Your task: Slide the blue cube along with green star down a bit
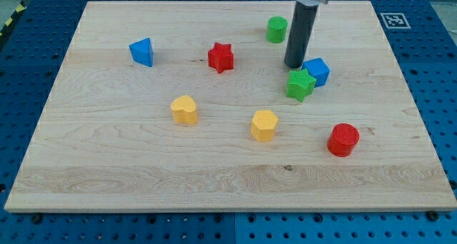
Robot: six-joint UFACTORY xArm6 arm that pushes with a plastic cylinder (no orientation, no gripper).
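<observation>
The blue cube (pixel 316 70) sits in the upper right part of the wooden tabletop (pixel 128 169), touching the green star (pixel 300 84), which lies just at its lower left. The two blocks form a tight pair. My tip (pixel 294 65) stands on the tabletop just above the green star and just left of the blue cube, very near both; whether it touches either one cannot be told. The tool is a plain dark rod with nothing to spread or press together, and it pinches nothing.

A green cylinder (pixel 277 29) stands near the view's top, just left of the rod's shaft. A red star (pixel 221 57) lies left of the rod, well apart from the pair. A second blue block (pixel 142 51), wedge-like in shape, sits toward the view's upper left. Two yellow blocks lie in the middle band: one with a heart-like outline (pixel 184 109) toward the left, and one with a hexagon-like outline (pixel 263 124) below and left of the green star. A red cylinder (pixel 343 139) stands toward the lower right, below the blue cube and apart from it.

No bin, tray or other container shows on the tabletop; all the blocks rest directly on the wood. A blue pegboard surface (pixel 28 73) surrounds the tabletop.
</observation>
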